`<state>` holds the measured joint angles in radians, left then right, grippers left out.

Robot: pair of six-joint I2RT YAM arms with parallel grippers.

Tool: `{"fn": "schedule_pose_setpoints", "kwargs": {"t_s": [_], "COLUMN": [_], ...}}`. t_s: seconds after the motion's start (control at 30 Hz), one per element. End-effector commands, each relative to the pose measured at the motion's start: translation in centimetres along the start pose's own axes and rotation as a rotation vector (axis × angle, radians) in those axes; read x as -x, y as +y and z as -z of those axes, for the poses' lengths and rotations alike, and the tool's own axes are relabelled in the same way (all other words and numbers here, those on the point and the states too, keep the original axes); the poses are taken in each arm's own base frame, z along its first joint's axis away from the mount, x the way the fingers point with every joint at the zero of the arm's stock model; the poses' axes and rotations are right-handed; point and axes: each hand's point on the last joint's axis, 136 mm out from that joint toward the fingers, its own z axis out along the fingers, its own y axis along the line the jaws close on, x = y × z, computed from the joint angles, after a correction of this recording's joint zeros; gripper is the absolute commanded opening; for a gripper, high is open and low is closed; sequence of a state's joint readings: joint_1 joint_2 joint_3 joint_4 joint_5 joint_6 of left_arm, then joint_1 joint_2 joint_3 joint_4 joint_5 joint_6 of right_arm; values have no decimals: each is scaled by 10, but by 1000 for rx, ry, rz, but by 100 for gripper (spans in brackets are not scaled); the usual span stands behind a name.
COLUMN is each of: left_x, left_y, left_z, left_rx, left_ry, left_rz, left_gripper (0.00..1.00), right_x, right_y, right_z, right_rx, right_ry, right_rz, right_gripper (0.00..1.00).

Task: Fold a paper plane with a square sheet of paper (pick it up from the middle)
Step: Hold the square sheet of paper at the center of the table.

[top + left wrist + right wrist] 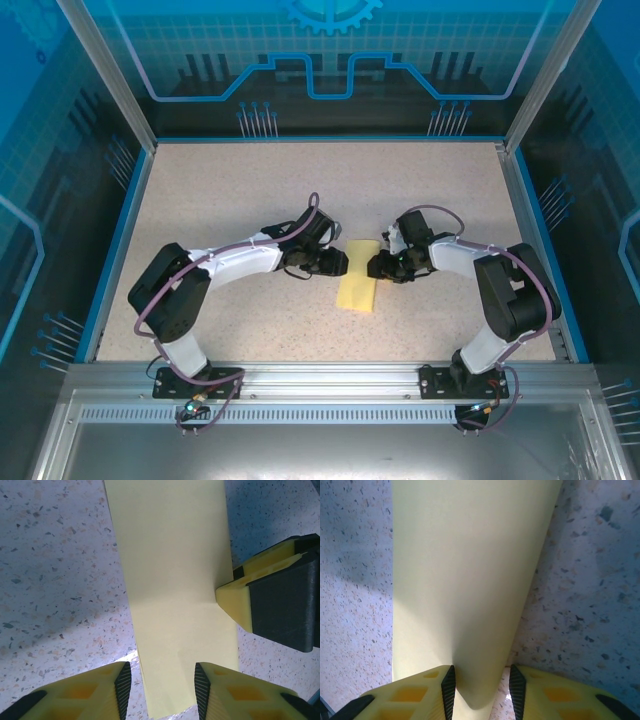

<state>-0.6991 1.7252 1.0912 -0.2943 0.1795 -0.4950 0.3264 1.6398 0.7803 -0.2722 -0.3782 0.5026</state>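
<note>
Top view: sheet (358, 288), a narrow folded strip, lies on desk (250, 200) btw L end effector (338, 262) and R end effector (378, 267), both near its far end.
L wrist: L jaws parted, straddling strip's end, not clamping it; a R finger (235, 602) touches its edge.
R wrist: strip bows up btw R jaws; just cradled, not gripped.
Handling: we judge it light, floppy, crease-prone; take it mid-strip, gently.

A pale-yellow sheet of paper (470, 580) is pictured stretching across the speckled surface (590, 580), its near end set between the tool's (481, 690) parted jaws.
</note>
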Motion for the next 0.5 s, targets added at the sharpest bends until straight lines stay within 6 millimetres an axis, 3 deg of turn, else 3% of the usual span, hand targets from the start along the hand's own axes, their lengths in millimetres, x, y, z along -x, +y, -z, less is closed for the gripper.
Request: {"fn": "schedule_pose_setpoints", "kwargs": {"t_s": [0.0,0.47], "left_x": [-3,3], "left_y": [1,2], "left_z": [-5,-1], "left_rx": [-13,-16], "left_ry": [21,-3], "left_rz": [9,30], "left_gripper": [41,42], "right_x": [-6,-11], "right_y": [-7,-11], "right_z": [0,-3], "right_rx": [-21,-51], "right_ry": [11,25], "right_rz": [-29,-38], "right_gripper": [38,38]}}
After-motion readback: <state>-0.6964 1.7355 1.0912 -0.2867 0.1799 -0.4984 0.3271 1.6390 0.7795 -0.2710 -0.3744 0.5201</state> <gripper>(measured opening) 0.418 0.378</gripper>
